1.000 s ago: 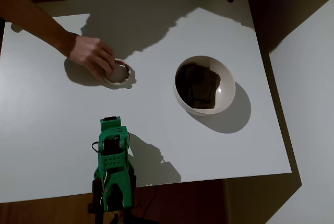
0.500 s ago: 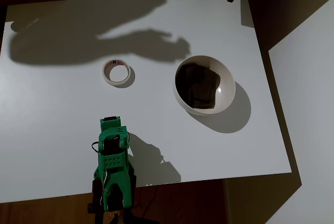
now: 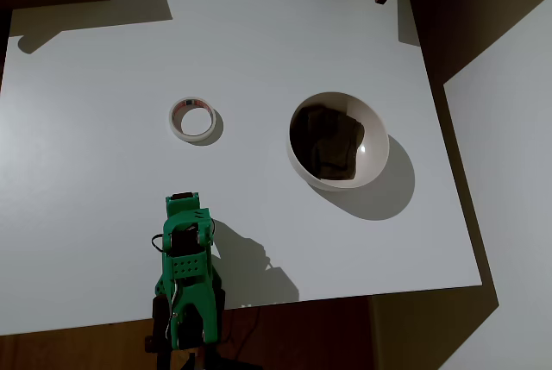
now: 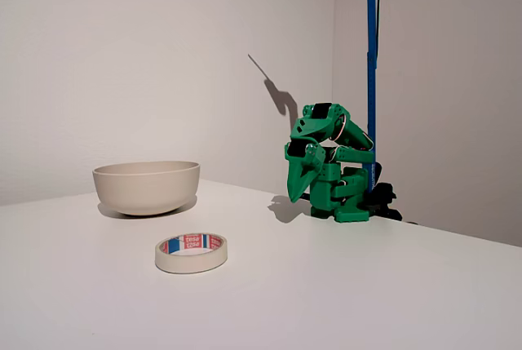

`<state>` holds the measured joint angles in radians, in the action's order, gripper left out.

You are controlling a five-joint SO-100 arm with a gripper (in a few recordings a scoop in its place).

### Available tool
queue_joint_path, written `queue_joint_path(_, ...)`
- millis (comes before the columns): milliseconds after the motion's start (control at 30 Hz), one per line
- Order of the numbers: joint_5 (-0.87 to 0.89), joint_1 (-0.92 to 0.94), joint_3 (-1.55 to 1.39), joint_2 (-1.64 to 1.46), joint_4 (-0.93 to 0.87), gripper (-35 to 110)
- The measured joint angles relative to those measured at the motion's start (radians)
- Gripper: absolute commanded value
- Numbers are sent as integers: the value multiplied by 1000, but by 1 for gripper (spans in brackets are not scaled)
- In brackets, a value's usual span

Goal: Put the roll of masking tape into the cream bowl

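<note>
White table (image 3: 103, 241) by plain wall, tape roll (image 3: 192, 119) lying flat, bowl (image 3: 373, 157) apart, jaws closed

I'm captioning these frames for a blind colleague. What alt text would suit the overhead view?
A roll of masking tape lies flat on a white table, apart from a large cream bowl to its right. A green robot arm sits folded at the bottom edge, below the tape, touching neither.
</note>
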<state>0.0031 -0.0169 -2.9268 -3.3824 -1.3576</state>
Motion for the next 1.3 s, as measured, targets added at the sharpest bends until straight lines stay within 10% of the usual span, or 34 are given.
queue_joint_path(1300, 23, 17, 0, 0, -18, -8)
